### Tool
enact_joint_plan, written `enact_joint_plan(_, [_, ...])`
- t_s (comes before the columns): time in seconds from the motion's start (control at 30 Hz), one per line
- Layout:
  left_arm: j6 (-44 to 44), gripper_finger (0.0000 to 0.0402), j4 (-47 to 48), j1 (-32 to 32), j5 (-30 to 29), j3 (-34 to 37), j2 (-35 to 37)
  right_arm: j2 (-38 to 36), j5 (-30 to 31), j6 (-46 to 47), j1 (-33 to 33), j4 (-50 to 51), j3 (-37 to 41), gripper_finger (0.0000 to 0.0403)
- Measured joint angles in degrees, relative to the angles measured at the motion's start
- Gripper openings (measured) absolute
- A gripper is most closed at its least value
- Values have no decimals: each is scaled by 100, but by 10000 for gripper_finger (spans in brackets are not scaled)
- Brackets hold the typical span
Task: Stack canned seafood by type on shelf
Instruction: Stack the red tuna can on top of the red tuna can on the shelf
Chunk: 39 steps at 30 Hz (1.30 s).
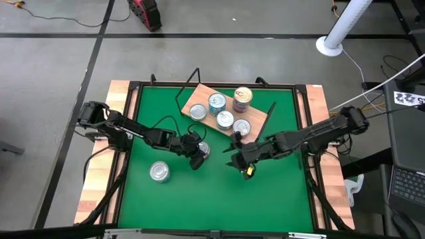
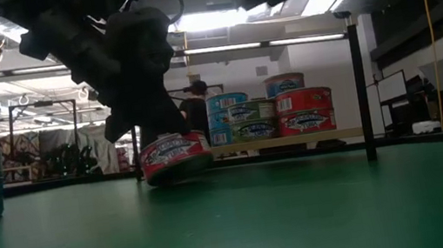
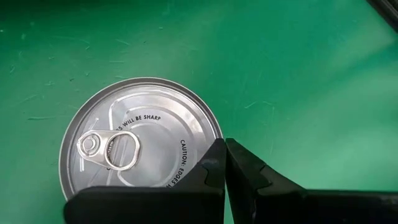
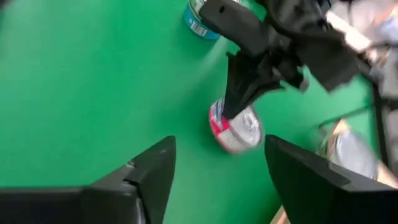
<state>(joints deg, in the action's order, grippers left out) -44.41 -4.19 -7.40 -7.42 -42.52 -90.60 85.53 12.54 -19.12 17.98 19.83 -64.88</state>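
Observation:
A tin with a silver pull-tab lid and a red side label [image 3: 140, 146] [image 2: 175, 157] lies mid-table on the green mat. My left gripper [image 1: 194, 157] [image 3: 225, 163] is shut at its edge. My right gripper [image 1: 241, 164] [image 4: 219, 177] hovers open just to its right, nothing between its fingers. A blue-labelled tin [image 1: 159, 172] [image 4: 200, 22] stands on the mat nearer the front left. The wooden shelf [image 1: 196, 98] [image 2: 294, 140] at the back bears several tins [image 1: 225, 119], one of them a gold-topped stack [image 1: 243, 98]. My left gripper meets the red-labelled tin with its shut fingertips [image 3: 217, 163] at the lid's rim [image 3: 210, 138], on the side away from the pull tab. The fingers slant down from the table's left. The tin sits tilted [image 2: 175, 157], one bottom edge on the mat.
A black frame [image 1: 302, 119] borders the green mat. The shelf's black wire supports [image 1: 186, 86] [image 2: 362, 90] stick out at its ends. Open mat lies toward the near edge [image 1: 219, 206].

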Motion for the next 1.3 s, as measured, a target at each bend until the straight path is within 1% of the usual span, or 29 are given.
enact_joint_plan(0.13, [2,0,-18,0,0,0,13,474,219,-820,0,-492,0,259])
enact_joint_plan(0.3, [57,0,-146,0,0,0,15,1082,715,-1624,0,-984,0,258])
enact_joint_plan(0.43, [90,0,-145,0,0,0,17,1555,1095,-2120,-1,-1285,0,257])
enact_joint_plan(0.57, [92,0,-127,0,1,-4,17,1975,1275,-2465,-2,-1666,0,257])
enact_joint_plan(0.77, [92,0,-125,0,7,-4,17,2484,1727,-2752,-17,-2347,1,257])
enact_joint_plan(1.03, [87,0,-129,0,33,-4,17,2798,2095,-2782,-198,-2409,2,255])
enact_joint_plan(1.2, [90,0,-133,0,35,-4,17,2830,2107,-2769,-385,-2556,2,254])
enact_joint_plan(1.3, [89,0,-133,0,31,-4,17,2834,2002,-2771,-494,-2627,4,254])
